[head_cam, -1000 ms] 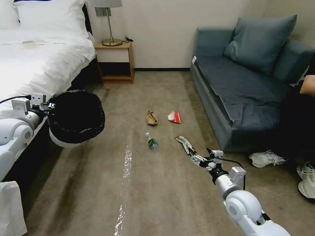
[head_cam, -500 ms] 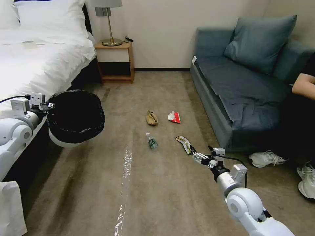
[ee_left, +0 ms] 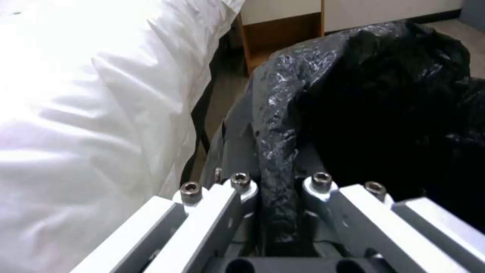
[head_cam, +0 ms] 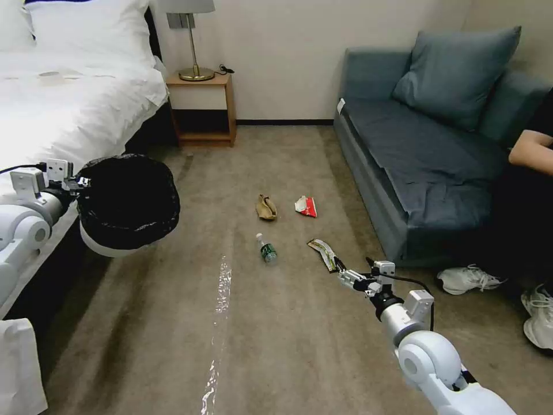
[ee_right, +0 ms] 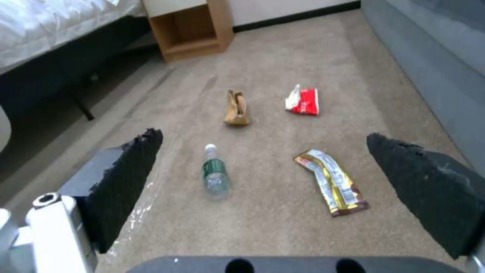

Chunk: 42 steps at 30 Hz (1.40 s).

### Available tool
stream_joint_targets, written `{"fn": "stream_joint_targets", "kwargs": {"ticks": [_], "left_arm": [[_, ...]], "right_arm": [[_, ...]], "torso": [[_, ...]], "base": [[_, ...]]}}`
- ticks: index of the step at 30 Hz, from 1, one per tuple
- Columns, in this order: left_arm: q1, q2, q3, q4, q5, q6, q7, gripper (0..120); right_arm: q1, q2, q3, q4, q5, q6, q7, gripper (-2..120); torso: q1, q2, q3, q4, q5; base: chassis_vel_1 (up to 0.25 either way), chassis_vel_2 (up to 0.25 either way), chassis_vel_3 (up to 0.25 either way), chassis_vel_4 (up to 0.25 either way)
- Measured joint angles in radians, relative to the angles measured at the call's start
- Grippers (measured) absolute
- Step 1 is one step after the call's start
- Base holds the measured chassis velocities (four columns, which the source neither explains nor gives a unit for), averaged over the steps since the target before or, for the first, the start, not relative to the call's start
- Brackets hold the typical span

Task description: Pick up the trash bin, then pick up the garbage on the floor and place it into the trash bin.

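The left hand (ee_left: 280, 197) grips the bagged rim of the trash bin (head_cam: 128, 204), held off the floor (head_cam: 276, 323) at left beside the bed (head_cam: 69, 98). The right hand (head_cam: 344, 275) hangs open just near of the snack wrapper (ee_right: 331, 182), with the bottle (ee_right: 215, 176), paper bag (ee_right: 236, 108) and red packet (ee_right: 303, 101) farther off. The wrapper looks light, thin and slippery, probably best pinched across its narrow middle.

A plain pale wall (head_cam: 288, 57) with a dark baseboard (head_cam: 285, 122) backs the room. A white-sheeted bed (head_cam: 69, 98) fills the left side, a wooden nightstand (head_cam: 204, 109) with a brass lamp (head_cam: 194, 40) beside it. A blue-grey sofa (head_cam: 426, 150) with a cushion (head_cam: 455, 72) lines the right. Brownish carpet (head_cam: 276, 334) covers the floor.
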<state>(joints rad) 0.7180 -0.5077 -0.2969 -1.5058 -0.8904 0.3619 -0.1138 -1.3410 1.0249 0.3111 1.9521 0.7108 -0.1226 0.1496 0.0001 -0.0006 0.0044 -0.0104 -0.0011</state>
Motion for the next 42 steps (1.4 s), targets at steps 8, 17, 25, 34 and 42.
{"fn": "stream_joint_targets", "kwargs": {"ticks": [8,17,25,34,42], "left_arm": [[0.001,-0.007,0.0,0.0,0.001,-0.002,0.002,5],[0.004,-0.008,0.001,0.0,0.003,-0.005,0.007,5],[0.004,-0.005,0.001,0.002,0.003,-0.009,0.012,5],[0.006,-0.005,0.0,0.004,0.003,-0.013,0.016,5],[0.007,-0.005,0.0,0.005,0.003,-0.013,0.019,5]], "right_arm": [[-0.003,-0.001,0.003,-0.002,-0.006,0.003,-0.003,100],[-0.004,0.002,0.0,-0.008,-0.014,0.008,-0.008,100],[0.0,0.009,-0.005,-0.018,-0.02,0.011,-0.01,100],[0.003,0.015,-0.009,-0.026,-0.025,0.015,-0.01,100],[0.003,0.019,-0.012,-0.029,-0.029,0.015,-0.012,100]], "torso": [[0.0,0.0,0.0,0.0,0.0],[0.0,0.0,0.0,0.0,0.0],[0.0,0.0,0.0,0.0,0.0001],[0.0,0.0,0.0,0.0,0.0],[0.0,0.0,0.0,-0.0001,0.0]], "base": [[0.0,0.0,0.0,0.0],[0.0,0.0,0.0,0.0],[0.0,0.0,0.0,0.0],[0.0,0.0,0.0,0.0],[-0.021,0.013,0.018,-0.015]]}}
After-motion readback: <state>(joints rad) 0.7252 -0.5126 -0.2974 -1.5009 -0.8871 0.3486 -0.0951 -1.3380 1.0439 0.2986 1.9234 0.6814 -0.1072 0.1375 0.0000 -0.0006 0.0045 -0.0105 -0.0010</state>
